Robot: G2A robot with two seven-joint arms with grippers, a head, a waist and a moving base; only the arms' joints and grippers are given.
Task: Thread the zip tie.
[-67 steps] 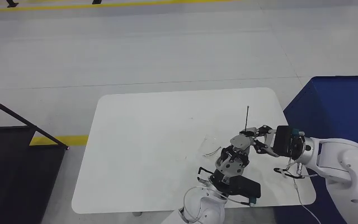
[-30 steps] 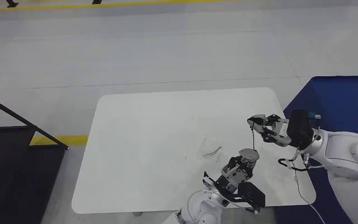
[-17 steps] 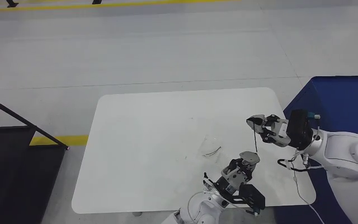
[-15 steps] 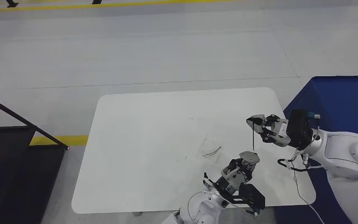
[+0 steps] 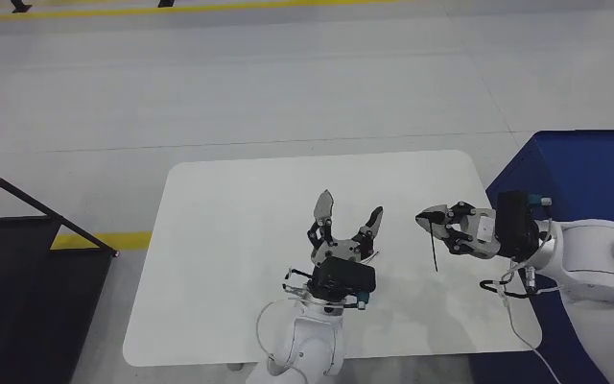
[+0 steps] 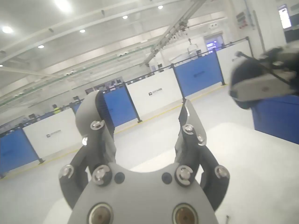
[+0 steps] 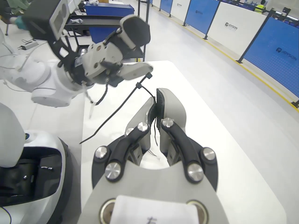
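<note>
The white, round-cornered worktop (image 5: 240, 240) lies beneath both end effectors, on a pale grey floor (image 5: 288, 77) marked with a yellow line (image 5: 106, 239). The left end effector (image 6: 142, 101) has its fingers spread wide and holds nothing. Beyond it stand blue and white barrier panels (image 6: 198, 75) bearing small printed logos, under bright ceiling lights (image 6: 62, 3). The right end effector (image 7: 156, 99) is clamped on the black zip tie (image 7: 137, 85). The tie's head juts past the fingertips towards the left end effector, and its tail hangs over the worktop.
</note>
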